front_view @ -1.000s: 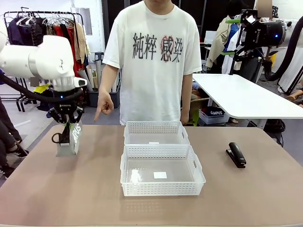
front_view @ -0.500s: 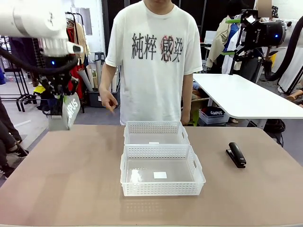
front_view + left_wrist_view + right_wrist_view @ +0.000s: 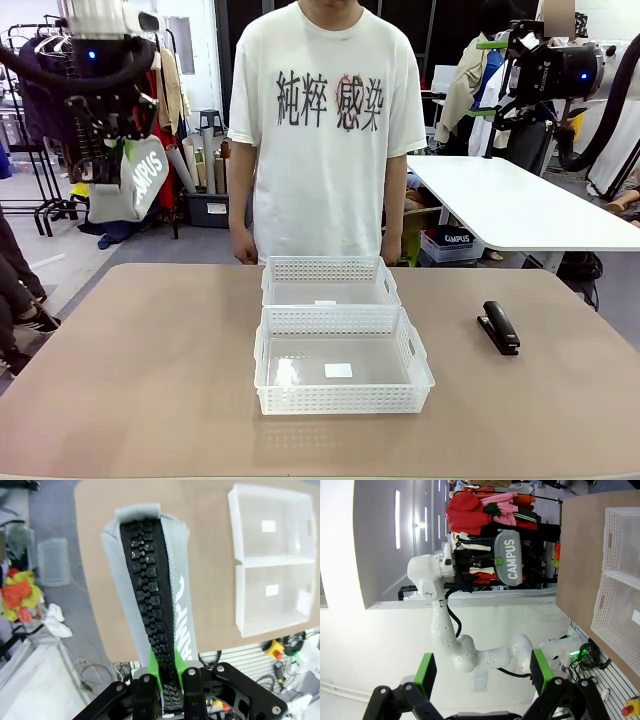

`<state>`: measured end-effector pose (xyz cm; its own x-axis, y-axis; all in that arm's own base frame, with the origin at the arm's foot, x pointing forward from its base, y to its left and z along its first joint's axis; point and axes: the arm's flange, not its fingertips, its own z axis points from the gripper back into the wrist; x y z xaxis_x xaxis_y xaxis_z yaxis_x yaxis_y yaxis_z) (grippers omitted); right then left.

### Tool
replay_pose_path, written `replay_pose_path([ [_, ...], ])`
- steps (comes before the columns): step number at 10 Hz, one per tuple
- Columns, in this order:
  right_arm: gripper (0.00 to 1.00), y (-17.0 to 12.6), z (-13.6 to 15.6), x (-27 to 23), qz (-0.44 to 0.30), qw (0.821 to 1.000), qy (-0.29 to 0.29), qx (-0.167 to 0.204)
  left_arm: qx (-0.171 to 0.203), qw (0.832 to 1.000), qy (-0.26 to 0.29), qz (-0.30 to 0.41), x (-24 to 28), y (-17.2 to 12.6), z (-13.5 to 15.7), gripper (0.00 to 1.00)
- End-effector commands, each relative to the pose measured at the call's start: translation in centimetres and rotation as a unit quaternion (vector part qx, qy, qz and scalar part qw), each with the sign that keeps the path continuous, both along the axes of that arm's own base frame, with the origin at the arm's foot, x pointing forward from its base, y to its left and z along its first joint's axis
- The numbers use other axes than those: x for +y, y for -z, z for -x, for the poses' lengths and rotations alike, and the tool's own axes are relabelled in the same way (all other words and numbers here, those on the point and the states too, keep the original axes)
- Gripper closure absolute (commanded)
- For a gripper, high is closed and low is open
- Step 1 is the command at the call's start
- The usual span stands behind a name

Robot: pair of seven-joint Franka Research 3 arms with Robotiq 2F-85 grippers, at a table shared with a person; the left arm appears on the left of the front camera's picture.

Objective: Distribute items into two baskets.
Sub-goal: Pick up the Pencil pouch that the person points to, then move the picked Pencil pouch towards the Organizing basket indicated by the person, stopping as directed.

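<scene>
1. While the left hand (image 3: 122,142) clamps the grey CAMPUS pouch (image 3: 128,185), it hangs high, left of the near basket (image 3: 340,400).
2. The right hand (image 3: 482,672) is spread, empty; the black stapler (image 3: 499,327) lies right of that basket.

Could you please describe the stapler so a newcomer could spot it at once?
Start at the brown table, where two white lattice-sided plastic baskets sit mid-table. On the robot's right of them lies the small black stapler, alone on bare tabletop. It is the only dark, solid item there; the grey fabric zip pouch hangs from the left gripper high off the table.
</scene>
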<state>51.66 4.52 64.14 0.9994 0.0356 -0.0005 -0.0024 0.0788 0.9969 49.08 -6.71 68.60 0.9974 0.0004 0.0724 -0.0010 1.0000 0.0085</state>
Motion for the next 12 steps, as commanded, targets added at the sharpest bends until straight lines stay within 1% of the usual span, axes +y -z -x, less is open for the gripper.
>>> replay_pose_path([
  [1,0.00,-0.20,0.11,0.01,-0.001,1.000,0.000,-0.002,-0.010,1.000,-0.001,0.002,-0.24,-2.56,-0.56,1.00],
  [3,0.00,-0.20,0.11,0.01,-0.001,1.000,0.000,-0.002,-0.038,0.999,0.004,0.004,-0.93,-3.06,0.24,1.00],
  [4,0.00,-0.20,0.11,0.01,-0.001,1.000,0.000,-0.002,-0.053,0.998,-0.014,-0.003,-0.91,-2.52,-0.26,1.00],
  [5,0.00,-0.20,0.11,0.01,-0.001,1.000,0.000,-0.002,-0.027,1.000,0.006,0.003,-0.66,-3.17,0.25,1.00],
  [12,0.00,-0.20,0.11,0.01,-0.001,1.000,0.000,-0.002,-0.027,1.000,0.006,0.003,-0.66,-3.17,0.25,1.00],
])
